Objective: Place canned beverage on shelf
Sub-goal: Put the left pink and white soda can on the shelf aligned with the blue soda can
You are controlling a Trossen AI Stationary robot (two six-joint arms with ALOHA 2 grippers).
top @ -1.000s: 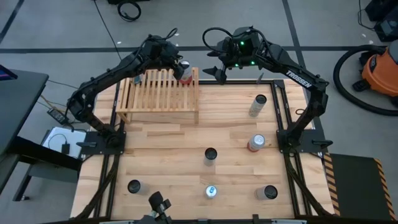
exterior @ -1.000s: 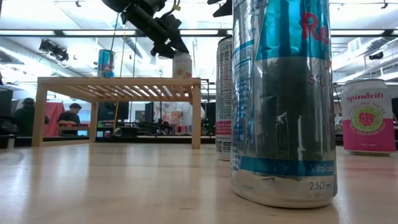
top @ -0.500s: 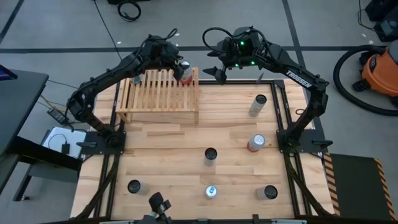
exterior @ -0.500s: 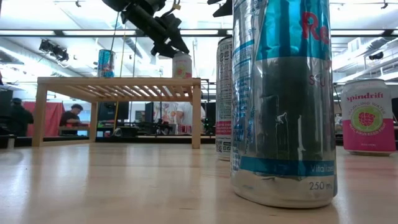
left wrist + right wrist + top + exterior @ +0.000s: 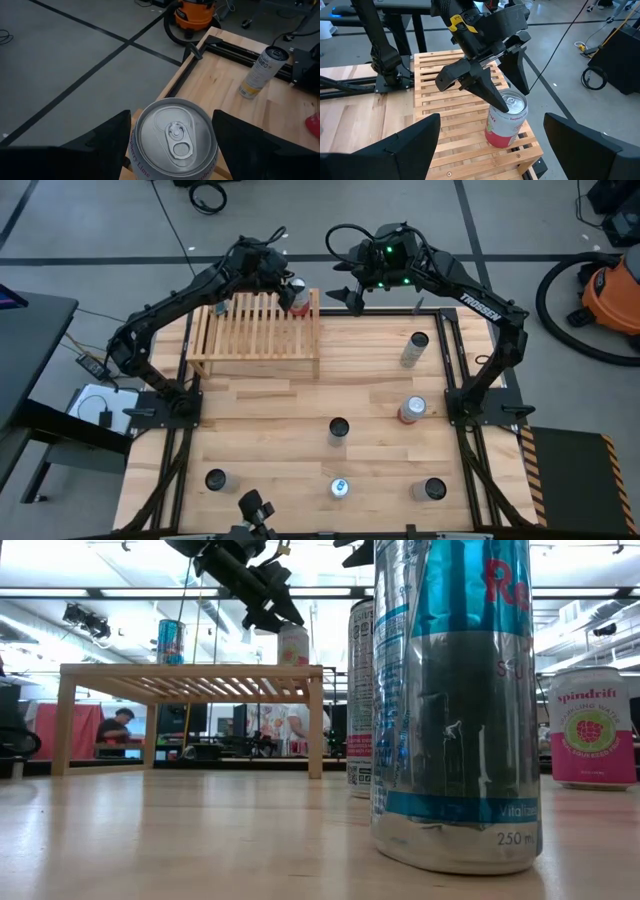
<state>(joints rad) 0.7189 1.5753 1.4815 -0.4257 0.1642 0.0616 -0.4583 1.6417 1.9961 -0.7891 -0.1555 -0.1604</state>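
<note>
Standing cans, far left: a blue can [image 5: 170, 642] sits upright on the shelf's [image 5: 255, 328] left back corner, presumably parked there so the row fills from the ends

Shelf: the slatted light-wood rack stands at the back left of the counter [image 5: 300, 415], its slats running front to back

Left claw [image 5: 492, 82]: it hangs directly over the pink-and-white can [image 5: 506, 125] at the shelf's right back corner. Its fingers [image 5: 472, 82] are set one to each side of the lid, and in the right wrist view one fingertip lies at or very near the rim, though real contact cannot be told

Why so held: the can stands upright on the slats, so the placing looks nearly done, but any hold on it must be released before the claw can lift clear without tipping it

Risk: the can is close to the shelf's corner edge, so a brush from a finger could push it off

Right claw [image 5: 352, 292]: it waits just beyond the shelf's right end, above the counter's back edge, fingers parted wide and empty, aimed at the shelf

Counter cans, right of the shelf: a tall can [image 5: 414, 349], a pink-sided can [image 5: 411, 410] and several more nearer the front stand upright and well apart, not yet shelved
</note>
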